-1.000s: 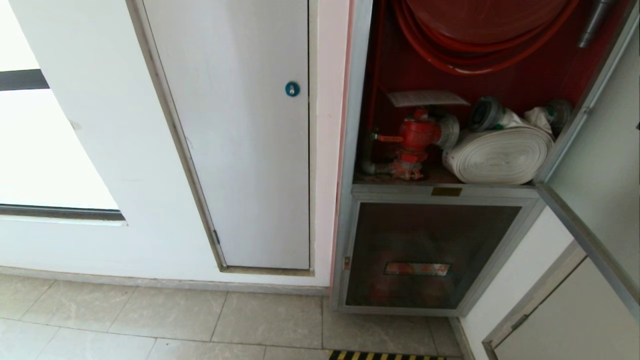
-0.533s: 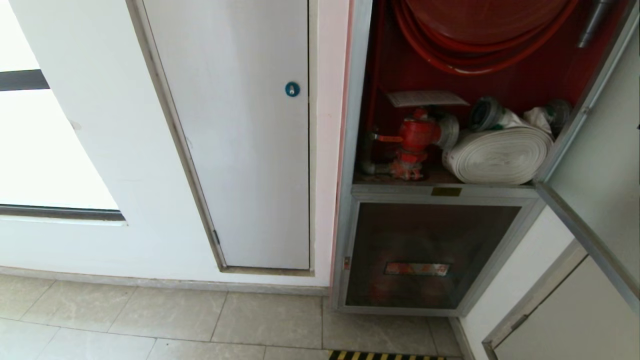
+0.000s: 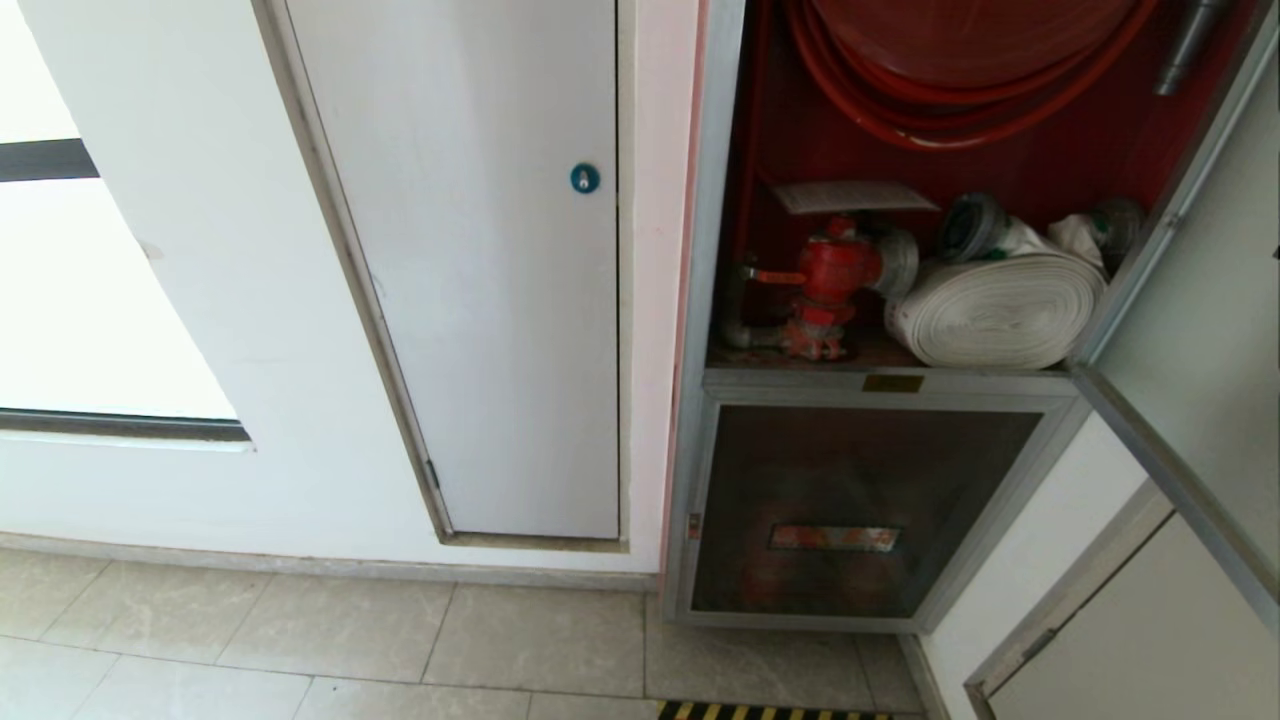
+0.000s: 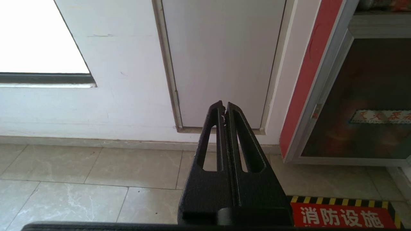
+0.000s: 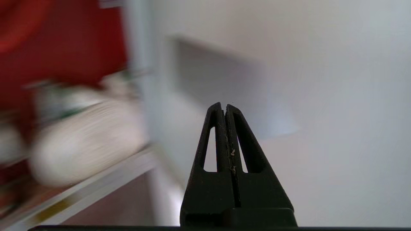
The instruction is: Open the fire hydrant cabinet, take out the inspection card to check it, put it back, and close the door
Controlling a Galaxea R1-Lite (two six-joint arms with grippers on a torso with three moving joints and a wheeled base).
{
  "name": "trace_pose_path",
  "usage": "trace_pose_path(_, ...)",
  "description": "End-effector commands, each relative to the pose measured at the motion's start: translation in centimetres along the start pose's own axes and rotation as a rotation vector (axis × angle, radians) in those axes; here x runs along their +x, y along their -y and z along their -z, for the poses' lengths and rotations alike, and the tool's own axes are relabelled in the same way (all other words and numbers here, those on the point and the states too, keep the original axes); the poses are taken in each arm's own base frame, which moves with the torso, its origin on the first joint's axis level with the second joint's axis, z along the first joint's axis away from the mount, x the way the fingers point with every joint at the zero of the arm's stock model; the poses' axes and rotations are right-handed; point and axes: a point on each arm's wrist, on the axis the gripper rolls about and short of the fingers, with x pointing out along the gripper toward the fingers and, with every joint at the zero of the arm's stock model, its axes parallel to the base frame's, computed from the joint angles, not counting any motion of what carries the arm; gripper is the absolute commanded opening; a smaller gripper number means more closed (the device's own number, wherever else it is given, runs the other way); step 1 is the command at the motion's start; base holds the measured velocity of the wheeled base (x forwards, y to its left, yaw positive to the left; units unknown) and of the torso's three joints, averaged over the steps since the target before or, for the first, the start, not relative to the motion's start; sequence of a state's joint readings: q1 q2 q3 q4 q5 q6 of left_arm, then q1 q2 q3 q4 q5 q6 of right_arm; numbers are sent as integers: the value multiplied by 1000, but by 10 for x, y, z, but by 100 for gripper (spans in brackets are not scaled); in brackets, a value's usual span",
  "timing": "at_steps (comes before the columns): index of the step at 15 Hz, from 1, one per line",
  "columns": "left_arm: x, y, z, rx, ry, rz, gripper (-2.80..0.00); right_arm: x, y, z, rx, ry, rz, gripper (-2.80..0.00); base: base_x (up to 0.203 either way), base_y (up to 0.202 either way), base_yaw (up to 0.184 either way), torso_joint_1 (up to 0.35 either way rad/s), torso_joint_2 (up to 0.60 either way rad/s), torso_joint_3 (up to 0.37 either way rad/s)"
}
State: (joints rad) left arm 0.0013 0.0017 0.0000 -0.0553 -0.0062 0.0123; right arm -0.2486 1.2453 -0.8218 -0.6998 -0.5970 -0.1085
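The fire hydrant cabinet (image 3: 900, 250) stands open, the inspection card (image 3: 853, 196) lying inside above the red valve (image 3: 830, 275); the right gripper (image 5: 224, 107), clenched and empty, faces the door (image 5: 321, 80), the cabinet off to its side

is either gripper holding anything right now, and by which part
Nothing is held. The left gripper and right gripper are both shut on nothing; the inspection card lies in the cabinet.

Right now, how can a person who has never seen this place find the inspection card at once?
Look into the open cabinet with the red interior, right of the white panel. On its shelf stand a red valve and a rolled white hose. The card lies flat on top of the valve: the only thin white printed sheet there.
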Motion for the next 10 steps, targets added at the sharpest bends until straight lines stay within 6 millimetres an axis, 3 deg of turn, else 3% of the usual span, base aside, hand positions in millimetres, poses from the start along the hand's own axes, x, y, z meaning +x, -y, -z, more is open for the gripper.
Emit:
trace_pose_path(1, 1, 0, 5, 0, -20, 0, -280, -18, -7, -3, 34, 5, -87, -280, 0, 0, 0, 0, 0, 0)
trace_pose_path(5, 1, 0, 5, 0, -20, 0, -280, -60, -21, 17, 66, -66, -305, -280, 0, 0, 0, 0, 0, 0)
trace_pose_path(8, 1, 0, 6, 0, -21, 0, -280, -92, -1, 31, 84, -82, -395, -280, 0, 0, 0, 0, 0, 0)
trace_pose_path(10, 1, 0, 6, 0, -21, 0, -280, -104, 12, 39, 85, -82, -400, -280, 0, 0, 0, 0, 0, 0)
